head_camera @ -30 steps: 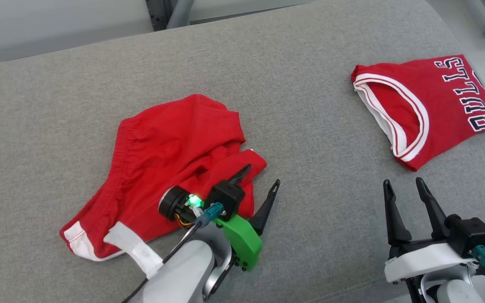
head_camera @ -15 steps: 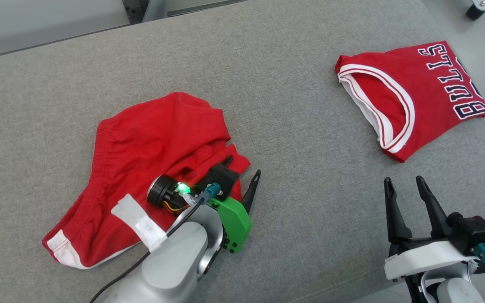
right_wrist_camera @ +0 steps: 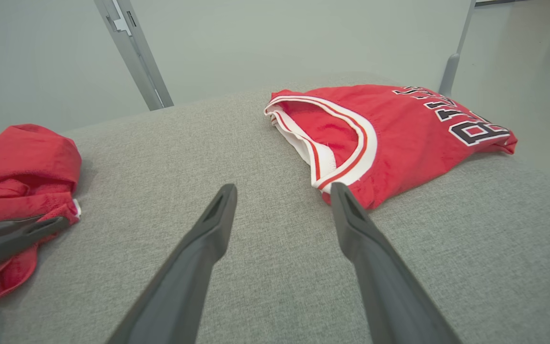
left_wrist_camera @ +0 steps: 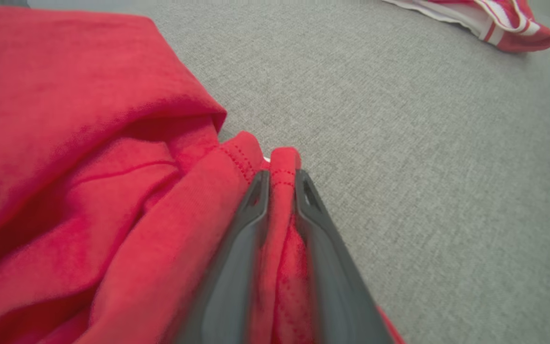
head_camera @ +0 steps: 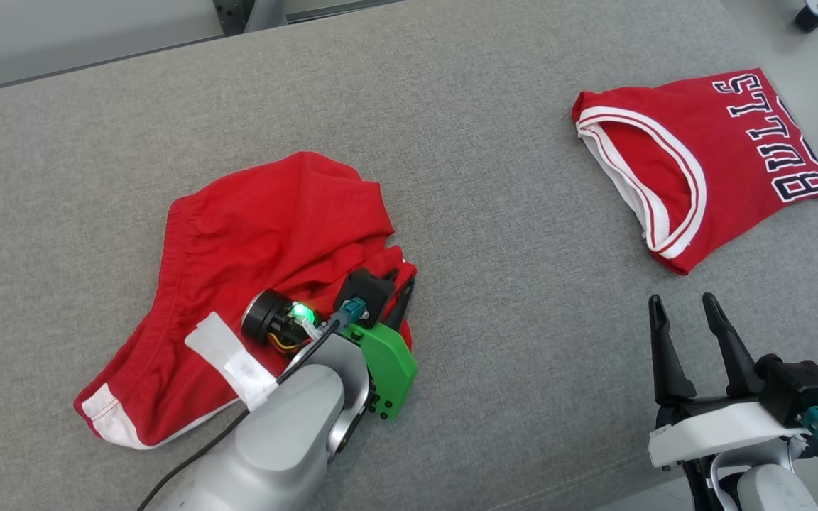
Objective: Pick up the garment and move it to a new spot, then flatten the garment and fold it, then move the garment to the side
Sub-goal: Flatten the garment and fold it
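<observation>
- the left gripper (left_wrist_camera: 282,179) is now pinching: half a second ago its fingers were standing wide apart, and now they are clamping a hem fold at the near right edge of the red shorts (head_camera: 260,227).
- the shorts are lying crumpled on the left of the grey desk (head_camera: 508,298), in the same spot as before.
- the right gripper (head_camera: 682,305) is hovering at the near right as before, its fingers gaping wide.
- counting: two grippers and two red garments, one pair of shorts and one folded "bulls" jersey (head_camera: 728,163) sitting at the far right.
</observation>
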Tool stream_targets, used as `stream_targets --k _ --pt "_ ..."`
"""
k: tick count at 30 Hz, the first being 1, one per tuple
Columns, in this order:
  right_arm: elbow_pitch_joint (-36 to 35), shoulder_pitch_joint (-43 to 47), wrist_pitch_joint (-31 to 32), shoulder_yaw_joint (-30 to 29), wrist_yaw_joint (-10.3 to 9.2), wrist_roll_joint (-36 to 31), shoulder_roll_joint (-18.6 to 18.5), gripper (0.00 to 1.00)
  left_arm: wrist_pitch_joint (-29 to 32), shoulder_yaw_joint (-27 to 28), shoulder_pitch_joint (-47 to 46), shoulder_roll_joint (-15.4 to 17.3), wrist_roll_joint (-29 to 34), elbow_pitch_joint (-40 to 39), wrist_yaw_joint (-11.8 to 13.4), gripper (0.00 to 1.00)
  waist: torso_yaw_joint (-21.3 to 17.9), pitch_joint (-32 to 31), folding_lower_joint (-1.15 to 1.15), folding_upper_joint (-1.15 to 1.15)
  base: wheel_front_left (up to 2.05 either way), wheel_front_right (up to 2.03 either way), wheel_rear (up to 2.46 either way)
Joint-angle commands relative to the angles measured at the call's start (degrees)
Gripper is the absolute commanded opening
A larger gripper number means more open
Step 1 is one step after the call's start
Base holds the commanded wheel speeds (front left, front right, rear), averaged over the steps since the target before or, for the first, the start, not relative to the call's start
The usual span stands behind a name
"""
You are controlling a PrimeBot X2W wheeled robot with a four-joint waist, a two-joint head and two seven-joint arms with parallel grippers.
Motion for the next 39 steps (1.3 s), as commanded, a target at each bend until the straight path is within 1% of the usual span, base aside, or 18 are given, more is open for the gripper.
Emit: stream_targets --k 1,3,6,8,11,12,13,17,20,23,26,29,33,36,39 --pt "0.22 -0.16 0.0 -0.04 -0.02 0.09 -0.08 1.0 -0.52 -0.18 -0.89 0.32 -0.71 0.1 -0.12 0.25 0.03 -0.11 0.0 0.29 0.0 0.0 0.0" --pt "0.31 -0.08 0.0 -0.09 -0.02 0.04 -0.08 1.0 -0.89 -0.1 -0.75 0.32 -2.28 -0.44 -0.46 0.22 0.08 -0.3 0.0 0.29 0.0 0.0 0.0" --pt "0.32 0.13 0.0 -0.26 -0.02 -0.06 -0.08 1.0 -0.99 0.31 -0.22 0.31 -4.14 -1.29 -0.92 0.21 0.19 -0.53 0.0 0.29 0.0 0.0 0.0" --pt "0.4 0.56 0.0 -0.47 -0.02 -0.33 -0.08 1.0 -1.3 0.76 0.44 0.32 -7.2 -2.96 -1.41 0.19 0.43 -0.94 0.0 0.29 0.0 0.0 0.0" --pt "0.48 0.83 0.0 -0.64 -0.02 -0.48 -0.08 1.0 -1.17 1.22 1.02 0.32 -10.03 -4.83 -1.79 0.08 0.76 -1.28 0.0 0.29 0.0 0.0 0.0" --pt "0.46 0.86 0.0 -0.7 -0.02 -0.51 -0.08 1.0 -1.04 1.43 1.26 0.31 -11.04 -5.44 -2.02 0.02 0.88 -1.41 0.0 0.29 0.0 0.0 0.0" --pt "0.43 0.96 0.0 -0.74 -0.02 -0.54 -0.08 1.0 -0.69 1.51 1.55 0.32 -11.69 -5.96 -2.03 0.0 1.0 -1.52 0.0 0.29 0.0 0.0 0.0" --pt "0.43 1.04 0.0 -0.75 -0.02 -0.68 -0.08 1.0 0.23 0.92 1.8 0.48 -12.06 -5.65 -1.58 0.0 1.49 -1.84 0.0 0.29 0.0 0.0 0.0" --pt "0.52 0.92 0.0 -0.62 -0.02 -0.77 -0.09 1.0 0.55 0.72 2.15 0.58 -12.51 -4.59 -1.92 0.0 1.57 -2.03 0.0 0.29 0.0 0.0 0.0" --pt "0.47 1.16 0.0 -0.52 -0.02 -0.78 -0.09 1.0 0.98 0.97 2.77 0.51 -13.98 -5.09 -3.07 0.0 1.54 -2.36 0.0 0.29 0.0 0.0 0.0" --pt "0.51 1.41 0.0 -0.68 -0.02 -0.84 -0.09 1.0 2.62 0.66 3.28 0.68 -15.22 -7.5 -4.98 0.0 1.41 -2.81 0.0 0.29 0.0 0.0 0.0" --pt "0.53 2.09 0.0 -1.09 -0.02 -0.8 -0.1 1.0 5.96 -0.18 4.19 2.14 -16.62 -12.13 -6.63 0.0 1.37 -3.36 0.0 0.29 0.0 0.0 0.0" --pt "0.69 2.45 0.0 -1.3 -0.02 -0.56 -0.1 1.0 12.05 -1.21 6.15 5.56 -18.76 -22.22 -7.43 0.0 1.34 -3.84 0.0 0.29 0.0 0.0 0.0" --pt "0.57 2.55 0.0 -1.29 -0.02 -0.38 -0.09 1.0 18.23 -1.61 8.53 8.88 -22.44 -31.79 -7.72 0.0 1.25 -3.85 0.0 0.29 0.0 0.0 0.0" --pt "0.54 2.18 0.0 -1.31 -0.02 -0.13 -0.09 1.0 25.79 -2.08 10.7 11.93 -28.57 -41.13 -8.18 0.0 1.13 -3.36 0.0 0.29 0.0 0.0 0.0"
